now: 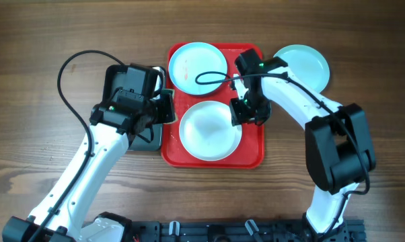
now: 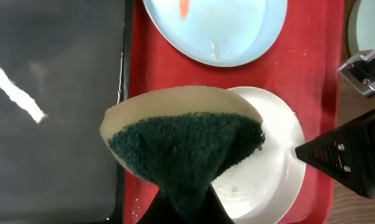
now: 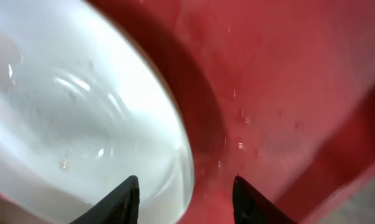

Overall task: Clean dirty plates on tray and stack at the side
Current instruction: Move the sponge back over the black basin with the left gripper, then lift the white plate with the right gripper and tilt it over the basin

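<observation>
Plate (image 1: 206,134), white, looks stiff, glossy, likely slippery; take its three-o'clock rim, where right gripper (image 3: 185,186) straddles it part-open. Left gripper (image 1: 161,111) is clamped on sponge (image 2: 187,143).

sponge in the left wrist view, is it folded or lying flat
Folded: the sponge is pinched at its base in the left gripper, curled into a cone, with the green scrub face toward the camera and the tan layer behind.

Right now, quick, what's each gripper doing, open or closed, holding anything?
Left gripper: closed on the sponge.
Right gripper: open, straddling the white plate rim, holding nothing.
</observation>
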{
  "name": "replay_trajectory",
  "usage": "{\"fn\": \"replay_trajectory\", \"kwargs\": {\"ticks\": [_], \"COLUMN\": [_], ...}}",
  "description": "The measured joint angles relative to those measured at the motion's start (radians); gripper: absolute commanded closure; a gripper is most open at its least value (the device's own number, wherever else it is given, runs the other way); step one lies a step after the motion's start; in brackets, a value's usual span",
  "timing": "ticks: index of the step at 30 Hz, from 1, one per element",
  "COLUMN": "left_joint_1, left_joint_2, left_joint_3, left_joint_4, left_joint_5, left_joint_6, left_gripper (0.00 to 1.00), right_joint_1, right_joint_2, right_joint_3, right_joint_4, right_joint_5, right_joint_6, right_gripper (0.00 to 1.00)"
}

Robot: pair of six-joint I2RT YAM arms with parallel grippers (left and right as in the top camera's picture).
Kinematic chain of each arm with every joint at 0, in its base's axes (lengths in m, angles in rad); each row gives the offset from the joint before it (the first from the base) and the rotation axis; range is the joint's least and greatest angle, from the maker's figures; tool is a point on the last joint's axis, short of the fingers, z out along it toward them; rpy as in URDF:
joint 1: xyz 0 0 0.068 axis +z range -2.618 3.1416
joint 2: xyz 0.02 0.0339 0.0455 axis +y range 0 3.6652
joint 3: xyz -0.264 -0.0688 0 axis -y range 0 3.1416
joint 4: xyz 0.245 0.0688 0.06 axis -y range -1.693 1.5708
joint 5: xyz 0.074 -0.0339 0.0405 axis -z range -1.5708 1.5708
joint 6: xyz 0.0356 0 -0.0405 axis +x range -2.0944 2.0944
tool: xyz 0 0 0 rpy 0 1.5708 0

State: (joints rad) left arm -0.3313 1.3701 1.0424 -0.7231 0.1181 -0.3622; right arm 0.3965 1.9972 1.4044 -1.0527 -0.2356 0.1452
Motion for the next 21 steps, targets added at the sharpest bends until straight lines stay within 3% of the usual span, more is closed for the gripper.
{"fn": "replay_trajectory", "kwargs": {"ticks": [3, 8, 15, 18, 20, 21], "left_joint_1": [0.012, 0.095, 0.218, 0.239, 0.248, 0.250], "left_joint_2": [0.000, 0.000, 0.002, 0.018, 0.043, 0.051], "left_joint_3": [0.000, 0.000, 0.000, 0.000, 0.000, 0.000], "left_joint_4": [0.000, 0.000, -0.026, -0.037, -0.037, -0.037], "left_joint_5": [-0.015, -0.101, -0.128, -0.128, -0.127, -0.127], "left_joint_6": [0.000, 0.000, 0.000, 0.000, 0.000, 0.000], "left_gripper": [0.96, 0.96, 0.96, 0.96, 0.96, 0.96], "right_joint_1": [-0.001, 0.000, 0.000, 0.000, 0.000, 0.000], "right_joint_2": [0.000, 0.000, 0.000, 0.000, 0.000, 0.000], "right_joint_3": [0.005, 0.002, -0.093, -0.110, -0.111, -0.112], "right_joint_4": [-0.060, -0.046, 0.044, 0.053, 0.060, 0.063], "right_joint_5": [-0.007, -0.018, -0.027, -0.053, -0.070, -0.078], "right_joint_6": [0.002, 0.020, 0.079, 0.094, 0.100, 0.098], "right_gripper": [0.50, 0.62, 0.63, 0.79, 0.95, 0.96]}}
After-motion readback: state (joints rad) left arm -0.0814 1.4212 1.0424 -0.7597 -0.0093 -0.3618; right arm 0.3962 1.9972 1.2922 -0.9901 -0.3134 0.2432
